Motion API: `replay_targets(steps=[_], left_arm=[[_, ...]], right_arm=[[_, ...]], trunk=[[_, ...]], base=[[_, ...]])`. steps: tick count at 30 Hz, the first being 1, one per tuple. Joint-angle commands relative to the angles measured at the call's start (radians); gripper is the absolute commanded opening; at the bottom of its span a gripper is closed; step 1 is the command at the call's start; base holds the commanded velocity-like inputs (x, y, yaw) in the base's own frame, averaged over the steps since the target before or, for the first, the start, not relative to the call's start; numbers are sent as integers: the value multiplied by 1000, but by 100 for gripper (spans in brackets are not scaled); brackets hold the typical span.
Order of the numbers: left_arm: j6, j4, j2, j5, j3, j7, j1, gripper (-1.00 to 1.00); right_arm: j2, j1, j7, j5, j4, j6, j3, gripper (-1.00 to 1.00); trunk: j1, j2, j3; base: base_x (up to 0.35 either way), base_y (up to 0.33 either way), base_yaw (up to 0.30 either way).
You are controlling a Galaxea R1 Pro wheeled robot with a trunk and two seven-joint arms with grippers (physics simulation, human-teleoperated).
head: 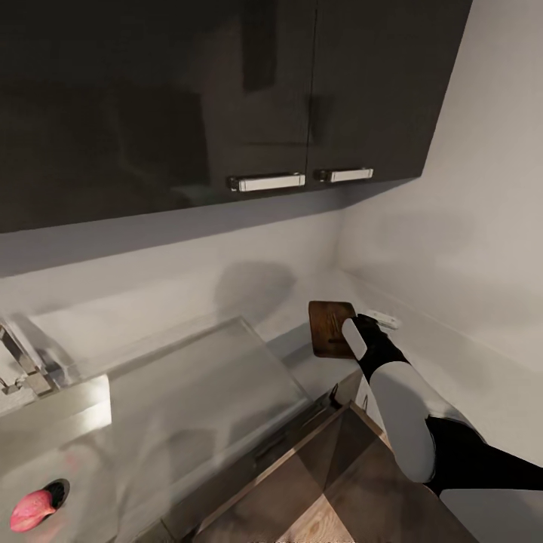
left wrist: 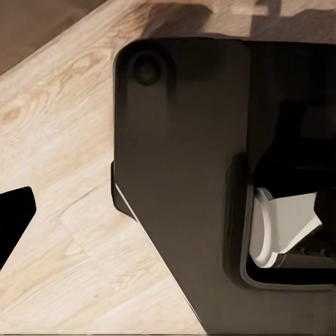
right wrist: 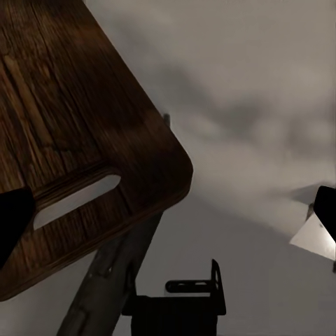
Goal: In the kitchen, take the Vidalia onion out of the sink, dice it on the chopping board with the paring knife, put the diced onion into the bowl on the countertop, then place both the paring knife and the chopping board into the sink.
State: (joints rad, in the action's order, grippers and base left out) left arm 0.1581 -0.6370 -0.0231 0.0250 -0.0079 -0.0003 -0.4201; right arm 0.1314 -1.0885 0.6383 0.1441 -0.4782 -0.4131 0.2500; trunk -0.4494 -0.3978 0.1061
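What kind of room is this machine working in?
Most likely a kitchen: a steel sink is set into a grey countertop, dark wall cabinets hang above, and a wooden chopping board lies nearby.

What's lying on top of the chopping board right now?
On the chopping board a long thin dark shape, probably the paring knife, lies lengthwise. The right arm covers the board's near right corner, hiding anything there.

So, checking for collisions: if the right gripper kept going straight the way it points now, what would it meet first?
Most likely the handle-slot end of the chopping board, or the countertop just past its corner; depth is unclear.
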Motion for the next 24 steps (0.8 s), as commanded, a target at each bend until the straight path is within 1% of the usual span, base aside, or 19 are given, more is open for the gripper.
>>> replay_targets(steps=[1, 5, 14, 24], left_arm=[[1, 0, 0, 3, -1, 0, 0, 100], [1, 2, 0, 3, -1, -1, 0, 100], [1, 3, 0, 3, -1, -1, 0, 100], [1, 3, 0, 3, -1, -1, 0, 100]], right_arm=[[1, -1, 5, 6, -2, -3, 1, 100], [1, -1, 4, 6, -2, -3, 3, 100], [1, -1, 4, 6, -3, -3, 30, 100], [1, -1, 4, 6, -4, -3, 32, 100]], trunk=[[-1, -2, 3], [-1, -2, 8], [-1, -2, 20], [-1, -2, 34]], base=[[0, 0, 0], [0, 0, 0], [0, 0, 0], [20, 16, 0]])
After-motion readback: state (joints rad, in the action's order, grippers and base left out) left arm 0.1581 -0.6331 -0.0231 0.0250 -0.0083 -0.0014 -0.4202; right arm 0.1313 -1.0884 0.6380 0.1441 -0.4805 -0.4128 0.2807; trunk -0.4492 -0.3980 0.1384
